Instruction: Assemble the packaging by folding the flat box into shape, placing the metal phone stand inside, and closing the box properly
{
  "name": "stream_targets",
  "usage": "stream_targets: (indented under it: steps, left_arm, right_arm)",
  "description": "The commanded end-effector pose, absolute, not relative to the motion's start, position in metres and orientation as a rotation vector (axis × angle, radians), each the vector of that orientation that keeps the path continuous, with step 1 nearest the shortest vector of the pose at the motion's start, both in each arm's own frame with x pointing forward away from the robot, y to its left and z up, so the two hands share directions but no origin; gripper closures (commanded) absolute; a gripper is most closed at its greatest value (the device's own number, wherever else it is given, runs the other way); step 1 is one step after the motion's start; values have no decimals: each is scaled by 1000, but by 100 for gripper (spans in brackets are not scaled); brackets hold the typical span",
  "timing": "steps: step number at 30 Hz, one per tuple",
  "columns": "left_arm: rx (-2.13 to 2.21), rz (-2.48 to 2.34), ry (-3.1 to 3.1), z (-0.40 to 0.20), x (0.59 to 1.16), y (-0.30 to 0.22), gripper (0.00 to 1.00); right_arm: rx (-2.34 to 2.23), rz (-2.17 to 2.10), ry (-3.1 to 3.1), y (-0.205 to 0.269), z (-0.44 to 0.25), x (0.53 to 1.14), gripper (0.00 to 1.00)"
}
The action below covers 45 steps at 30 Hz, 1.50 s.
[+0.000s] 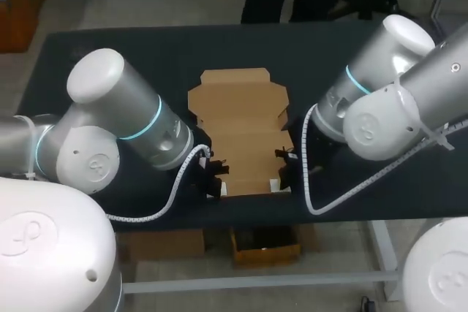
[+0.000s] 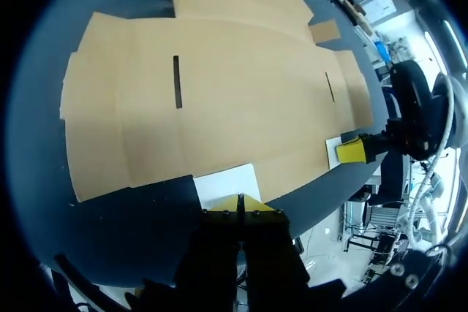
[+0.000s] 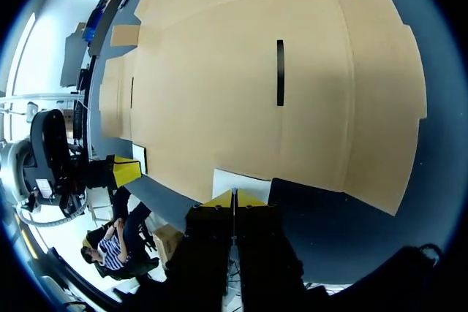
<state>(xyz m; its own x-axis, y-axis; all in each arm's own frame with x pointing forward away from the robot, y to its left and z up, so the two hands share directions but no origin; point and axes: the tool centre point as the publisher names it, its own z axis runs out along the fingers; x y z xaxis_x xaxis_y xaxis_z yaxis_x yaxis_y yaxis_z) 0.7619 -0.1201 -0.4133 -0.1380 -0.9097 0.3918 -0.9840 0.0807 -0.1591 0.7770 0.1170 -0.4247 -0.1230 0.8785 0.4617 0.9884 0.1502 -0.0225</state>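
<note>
Cardboard box (image 1: 238,133) flat on the table (image 1: 110,49), nothing folded yet. Left gripper (image 2: 240,204) and right gripper (image 3: 234,196) at its near corners, tips pressed together, holding nothing. No phone stand in sight.

- The flat box (image 1: 240,133) is lying in the middle of the table (image 1: 110,42).
- The left gripper (image 1: 216,175) is sitting at the box's near left corner, and the right gripper (image 1: 285,172) at its near right corner.
</note>
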Motion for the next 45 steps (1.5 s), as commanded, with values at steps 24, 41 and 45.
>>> stream_targets:
  steps: [24,41,45]
  left_arm:
    - [1991,639,-2150,-372,767,-102,100]
    - [2055,764,-2139,-329,792,-65,32]
    - [2079,797,-2116,-319,802,-56,0]
  right_arm:
    - [-1789,-635,-1986,75,-385,778,100]
    - [-1754,-842,-1904,20,-352,799,76]
    - [-1756,-885,-1877,8,-344,810,35]
